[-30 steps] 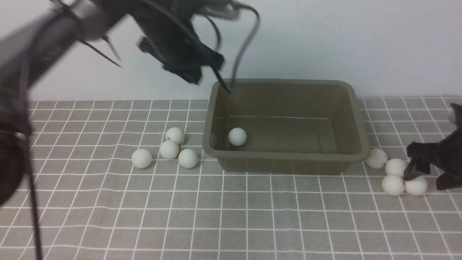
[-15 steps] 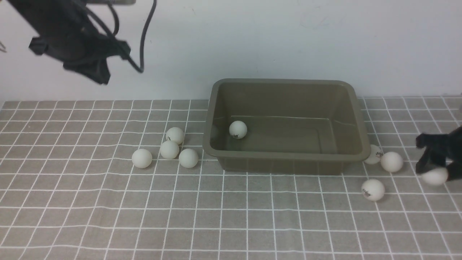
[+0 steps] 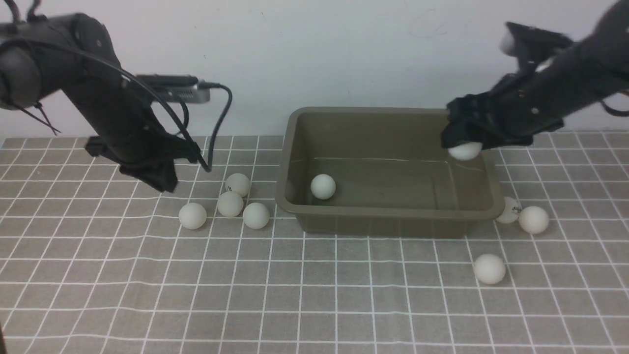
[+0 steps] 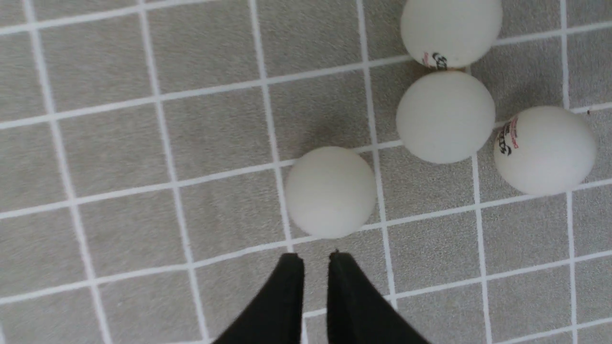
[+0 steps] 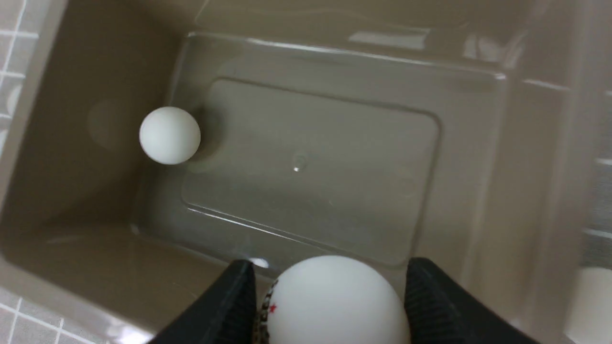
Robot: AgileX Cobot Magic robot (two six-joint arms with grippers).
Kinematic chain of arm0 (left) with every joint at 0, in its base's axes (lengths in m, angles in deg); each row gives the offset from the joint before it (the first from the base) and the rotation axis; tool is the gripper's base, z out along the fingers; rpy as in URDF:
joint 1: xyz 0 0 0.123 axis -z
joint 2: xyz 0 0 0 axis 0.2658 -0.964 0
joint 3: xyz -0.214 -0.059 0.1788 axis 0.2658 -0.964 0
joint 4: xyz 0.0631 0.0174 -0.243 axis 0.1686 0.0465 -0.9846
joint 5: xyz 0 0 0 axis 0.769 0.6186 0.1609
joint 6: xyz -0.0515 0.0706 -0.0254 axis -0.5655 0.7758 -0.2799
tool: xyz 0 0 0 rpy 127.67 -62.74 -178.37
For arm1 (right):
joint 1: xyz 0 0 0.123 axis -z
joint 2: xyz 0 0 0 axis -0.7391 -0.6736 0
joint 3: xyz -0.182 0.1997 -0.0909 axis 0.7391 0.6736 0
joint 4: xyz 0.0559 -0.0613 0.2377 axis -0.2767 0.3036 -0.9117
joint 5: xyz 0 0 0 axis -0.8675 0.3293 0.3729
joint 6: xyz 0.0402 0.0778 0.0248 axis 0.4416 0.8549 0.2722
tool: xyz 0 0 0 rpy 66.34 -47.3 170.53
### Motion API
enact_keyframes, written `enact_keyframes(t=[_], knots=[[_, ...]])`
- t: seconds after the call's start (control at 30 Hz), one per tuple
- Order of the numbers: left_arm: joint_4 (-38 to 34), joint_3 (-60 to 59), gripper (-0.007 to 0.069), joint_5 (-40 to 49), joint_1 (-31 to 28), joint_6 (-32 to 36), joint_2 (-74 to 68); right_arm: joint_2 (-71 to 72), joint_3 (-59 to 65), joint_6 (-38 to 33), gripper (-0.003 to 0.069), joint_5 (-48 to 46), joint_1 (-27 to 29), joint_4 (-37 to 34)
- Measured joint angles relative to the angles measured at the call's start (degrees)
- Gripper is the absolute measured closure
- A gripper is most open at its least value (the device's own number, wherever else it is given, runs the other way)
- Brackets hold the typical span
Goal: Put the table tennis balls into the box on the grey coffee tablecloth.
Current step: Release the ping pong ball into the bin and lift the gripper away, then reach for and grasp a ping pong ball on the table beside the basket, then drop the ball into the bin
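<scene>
The olive-brown box [image 3: 388, 221] stands on the grey coffee tablecloth [image 3: 314, 295] and holds one table tennis ball [image 3: 323, 186], which also shows in the right wrist view [image 5: 169, 135]. My right gripper [image 3: 464, 142] is shut on a white ball [image 3: 465, 150] above the box's right end; in the right wrist view the gripper [image 5: 330, 263] clamps this ball [image 5: 334, 301]. My left gripper [image 3: 164, 184] is shut and empty, just above the cloth near several balls left of the box [image 3: 230, 204]. In the left wrist view its tips [image 4: 315, 258] are beside the nearest ball [image 4: 330, 191].
Three loose balls lie right of the box: two by its near right corner [image 3: 511, 210] [image 3: 533, 220] and one nearer the front [image 3: 489, 269]. A white wall stands behind the box. The left arm's cable [image 3: 221, 118] hangs left of the box.
My left arm swung from over the box to the left and down by the left balls. My right gripper took a ball from the right cluster, scattering the others, and lifted it over the box.
</scene>
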Motion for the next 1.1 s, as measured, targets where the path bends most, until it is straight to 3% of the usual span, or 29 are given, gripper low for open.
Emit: enact_keyframes(t=[0.1, 0.2, 0.27, 0.3, 0.37, 0.47, 0.53, 0.6, 0.63, 0.87, 0.97, 1.1], knots=[[-0.99, -0.04, 0.0356, -1.40, 0.37, 1.32, -2.66, -4.29, -6.82, 1.20, 0.0157, -7.25, 0.00, 1.21], [-1.35, -0.04, 0.0225, -2.86, 0.41, 1.52, -3.92, -4.40, -10.55, 1.14, 0.0123, -11.80, 0.00, 3.41], [-1.35, -0.04, 0.0144, -3.65, 0.41, 1.73, -4.88, -2.44, -12.02, 1.14, 0.0126, -13.63, 0.00, 5.28], [-1.35, -0.04, 0.0144, -3.65, 0.41, 1.72, -4.98, -2.44, -12.17, 1.14, 0.0128, -13.80, 0.00, 5.45], [-1.42, -0.04, 0.0080, -4.56, 0.41, 2.41, -6.57, 2.87, -12.51, 1.41, 0.0172, -17.20, 0.00, 8.02], [-1.49, -0.04, 0.0073, -5.75, 0.41, 2.78, -8.10, 7.99, -12.52, 1.98, 0.0231, -18.43, 0.00, 9.66], [-1.49, -0.04, 0.0110, -6.36, 0.41, 2.78, -9.03, 12.51, -12.78, 2.23, 0.0280, -18.89, 0.00, 9.99], [-1.44, -0.04, 0.0190, -6.55, 0.41, 2.78, -9.60, 15.40, -12.98, 2.24, 0.0325, -19.02, 0.00, 10.06], [-1.44, 0.10, 0.0278, -6.21, 0.41, 2.78, -9.61, 17.69, -12.86, 2.24, 0.0356, -19.17, 0.00, 10.36], [-1.74, 8.74, 0.0279, 3.36, 0.64, 2.85, -5.65, 28.11, -0.03, 4.59, 0.0529, -19.17, 0.00, 12.27], [-3.85, 13.14, 0.0279, 4.99, 1.91, 3.38, -2.30, 31.01, 9.46, 5.75, 0.0554, -19.11, 0.00, 10.65], [-9.71, 17.73, 0.0279, 4.62, 7.38, 6.34, 0.10, 31.69, 24.60, 6.10, 0.0531, -13.57, -1.43, 8.07]])
